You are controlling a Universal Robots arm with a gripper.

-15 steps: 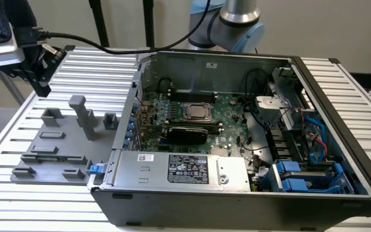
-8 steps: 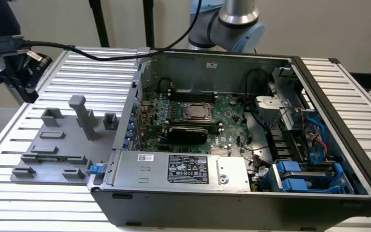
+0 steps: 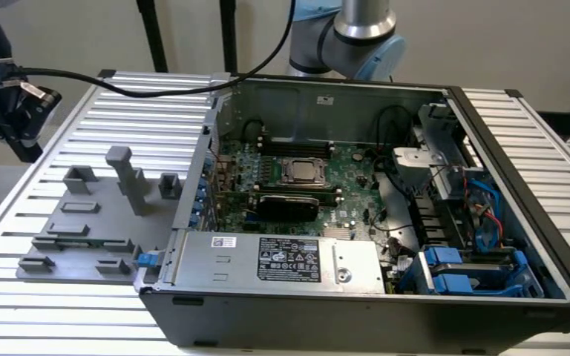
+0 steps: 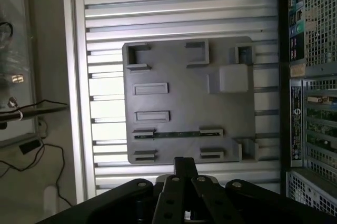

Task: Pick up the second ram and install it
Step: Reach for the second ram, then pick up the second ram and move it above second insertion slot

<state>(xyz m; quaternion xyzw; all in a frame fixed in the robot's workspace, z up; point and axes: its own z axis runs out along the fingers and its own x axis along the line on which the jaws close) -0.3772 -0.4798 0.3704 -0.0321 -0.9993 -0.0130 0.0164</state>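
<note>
second ram (image 4: 176,135) — thin green strip, in fixture (image 4: 184,97)

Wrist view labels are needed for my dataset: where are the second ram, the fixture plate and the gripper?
second ram (image 4: 176,134), wrist view, middle of the green strip.
fixture plate (image 4: 184,98), wrist view, bare grey surface.
gripper (image 4: 185,161), wrist view, between its shut fingertips.

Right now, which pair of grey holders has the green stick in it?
The pair nearer the plate's middle holds the second ram; the edge pair is empty.

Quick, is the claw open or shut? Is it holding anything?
Claw: shut, holding nothing. The ram sits on the grey plate.
</note>
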